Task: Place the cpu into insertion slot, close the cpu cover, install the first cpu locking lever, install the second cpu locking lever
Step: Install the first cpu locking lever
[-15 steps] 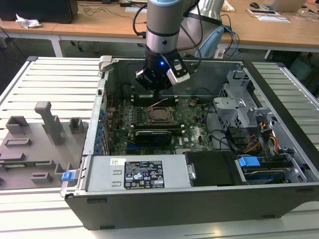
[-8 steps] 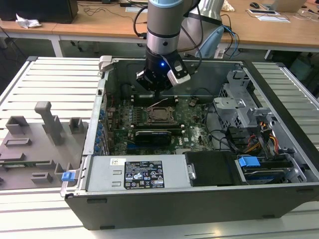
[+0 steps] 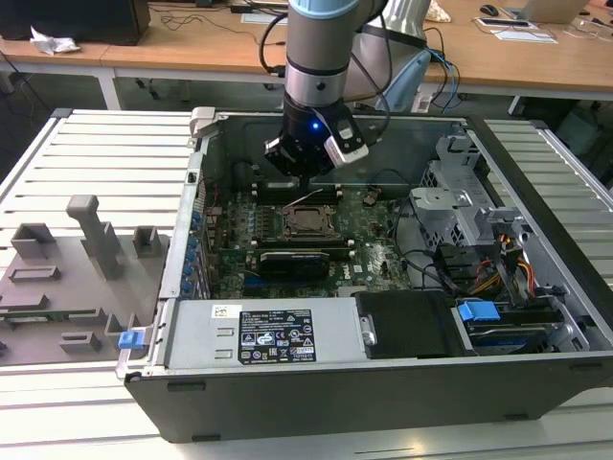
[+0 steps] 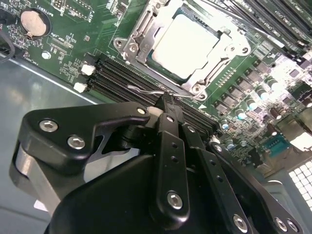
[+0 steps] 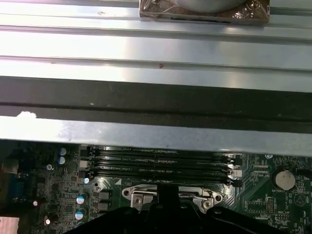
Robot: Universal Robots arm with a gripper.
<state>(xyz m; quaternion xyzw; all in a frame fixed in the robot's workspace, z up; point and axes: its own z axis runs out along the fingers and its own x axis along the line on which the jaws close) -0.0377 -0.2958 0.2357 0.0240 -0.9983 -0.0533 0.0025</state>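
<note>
Nearest the camera in the exterior view, the open computer case point(image 3: 383, 402) lies on a slatted metal table point(image 3: 96, 163), its front wall a plain dark panel. Just inside that wall sits the power supply, topped by a black label plate point(image 3: 276, 335), with a black block beside it and blue-tabbed drive bays point(image 3: 477, 312) toward the exterior view's right. Beyond these the green motherboard point(image 3: 369, 254) covers the case floor and carries a long black card point(image 3: 292, 262). At the board's centre is the insertion slot point(image 3: 308, 222); in the second wrist view the cpu point(image 4: 189, 45) lies flat inside it, silvery top up, and the cpu cover point(image 4: 141, 41) is down around the chip, framing it through its window. A thin wire locking lever point(image 4: 146, 89) runs along the socket's edge, over the black memory slots point(image 4: 117, 73), and the gripper point(image 4: 168, 101) has its fingertips closed on that wire, fingers drawn together to a narrow point. In the first wrist view the socket frame point(image 5: 170, 192) sits just ahead of the gripper, the memory slots point(image 5: 161, 163) beyond it, and a coin cell point(image 5: 285, 179) to one side. In the exterior view the arm point(image 3: 321, 57) descends into the case over the socket's far side. A grey fixture tray point(image 3: 67, 278) lies on the table at the exterior view's left, and a wooden desk point(image 3: 192, 43) stands farthest back.
</note>
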